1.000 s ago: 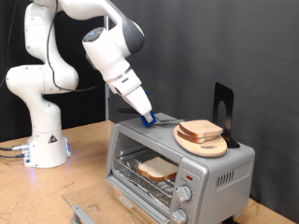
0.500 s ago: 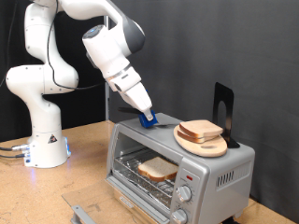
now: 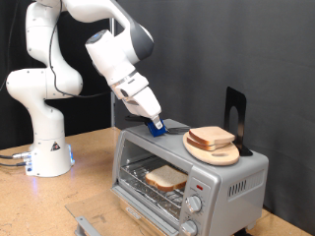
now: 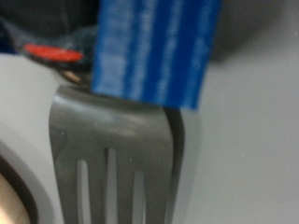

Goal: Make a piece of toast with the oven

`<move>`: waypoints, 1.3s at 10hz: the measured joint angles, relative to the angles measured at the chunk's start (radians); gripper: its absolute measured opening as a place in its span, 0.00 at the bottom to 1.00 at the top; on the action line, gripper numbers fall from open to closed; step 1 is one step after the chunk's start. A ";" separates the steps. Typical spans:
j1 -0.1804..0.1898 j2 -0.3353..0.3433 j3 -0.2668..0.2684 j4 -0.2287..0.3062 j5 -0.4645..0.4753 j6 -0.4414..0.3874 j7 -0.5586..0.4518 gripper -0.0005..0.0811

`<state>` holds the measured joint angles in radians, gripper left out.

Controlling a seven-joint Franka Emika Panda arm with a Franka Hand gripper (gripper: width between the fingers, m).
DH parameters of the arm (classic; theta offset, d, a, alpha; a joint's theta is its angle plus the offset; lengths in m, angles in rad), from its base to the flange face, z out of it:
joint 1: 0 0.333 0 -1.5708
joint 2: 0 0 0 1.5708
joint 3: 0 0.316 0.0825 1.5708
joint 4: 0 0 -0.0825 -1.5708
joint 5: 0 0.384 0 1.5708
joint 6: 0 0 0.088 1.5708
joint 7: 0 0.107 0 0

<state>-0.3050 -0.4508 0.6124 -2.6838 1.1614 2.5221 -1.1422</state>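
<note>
The tool (image 3: 155, 124) rests on the oven (image 3: 187, 167) roof, closed on the blue handle of a slotted spatula (image 4: 117, 177). The piece of toast (image 3: 165, 177) lies on the rack inside, below the tool; two more slices sit on the wooden plate (image 3: 213, 152) towards the exterior view's right

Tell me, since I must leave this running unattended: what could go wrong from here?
1. The gripper is at the spatula lying on top of the oven. If the spatula slides, it may hit the plate beside it.
2. The plate sits near the oven's front edge, so a nudge might send it and its bread slices off.
</note>
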 joint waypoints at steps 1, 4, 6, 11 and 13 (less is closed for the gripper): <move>0.000 -0.002 -0.006 0.002 0.024 -0.011 -0.014 0.84; 0.000 -0.040 -0.067 0.015 0.036 -0.129 -0.017 0.84; -0.002 -0.072 -0.106 0.027 0.031 -0.199 0.014 0.84; -0.019 -0.094 -0.188 0.052 -0.010 -0.378 0.073 0.84; -0.047 -0.089 -0.278 0.072 -0.039 -0.507 0.048 0.84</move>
<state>-0.3524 -0.5402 0.3347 -2.6116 1.1220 2.0149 -1.0944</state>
